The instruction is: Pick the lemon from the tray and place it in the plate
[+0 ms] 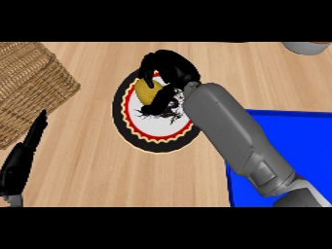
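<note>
A yellow lemon sits over the upper left part of a round plate with a white middle, a red ring and a black scalloped rim. My right hand is above the plate with its fingers curled round the lemon, hiding its right side. The grey right forearm crosses the plate's right half. A blue tray lies at the lower right, partly under that forearm. My left hand rests at the lower left edge, fingers straight and pointing up, apart from everything.
A woven wicker basket stands at the far left, close to the left hand. A grey round object shows at the top right edge. Bare wooden counter lies between the basket and the plate.
</note>
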Motion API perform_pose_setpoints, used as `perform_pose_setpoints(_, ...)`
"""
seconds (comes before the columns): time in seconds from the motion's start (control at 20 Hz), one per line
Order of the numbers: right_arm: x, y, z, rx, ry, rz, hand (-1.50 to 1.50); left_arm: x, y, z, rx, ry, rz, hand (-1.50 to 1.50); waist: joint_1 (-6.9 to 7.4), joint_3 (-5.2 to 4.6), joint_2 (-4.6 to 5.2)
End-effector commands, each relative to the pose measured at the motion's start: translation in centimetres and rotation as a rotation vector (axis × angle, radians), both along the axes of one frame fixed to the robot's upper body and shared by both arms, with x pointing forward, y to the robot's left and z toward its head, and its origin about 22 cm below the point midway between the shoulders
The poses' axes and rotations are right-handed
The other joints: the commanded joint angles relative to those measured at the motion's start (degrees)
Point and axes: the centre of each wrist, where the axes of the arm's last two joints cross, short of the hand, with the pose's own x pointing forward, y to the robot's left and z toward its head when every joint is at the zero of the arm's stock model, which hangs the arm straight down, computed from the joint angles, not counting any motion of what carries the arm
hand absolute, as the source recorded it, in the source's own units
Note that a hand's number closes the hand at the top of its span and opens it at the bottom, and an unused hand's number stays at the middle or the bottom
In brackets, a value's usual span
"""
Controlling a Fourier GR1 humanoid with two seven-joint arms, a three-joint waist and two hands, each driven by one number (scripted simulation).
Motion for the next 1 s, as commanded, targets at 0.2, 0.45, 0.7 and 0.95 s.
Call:
perform_pose_setpoints(0.2, -0.5, 0.7, -3.1, 0.025, 0.088, -0.086, -1.50, 0.0, 0.1, 0.4, 0.005, 0.012, -0.001, 0.00, -0.11, 0.03, -0.16)
perform_pose_setpoints(0.45, 0.2, -0.3, -2.6, 0.278, 0.054, -0.155, -1.50, 2.0, 0.0, 2.1, -0.008, -0.004, -0.012, 0.00, 0.09, 0.08, 0.11)
perform_pose_setpoints(0.7, 1.4, -1.9, -2.1, 0.459, 0.056, -0.311, -1.50, 0.1, 1.0, 1.4, 0.005, 0.014, -0.005, 0.00, -0.79, 0.07, -0.09)
perform_pose_setpoints(0.95, 3.4, -7.0, -1.1, 0.623, 0.121, -0.352, -1.50, -0.1, 1.9, 1.6, 0.013, -0.006, 0.019, 0.00, -1.07, 0.07, -0.06)
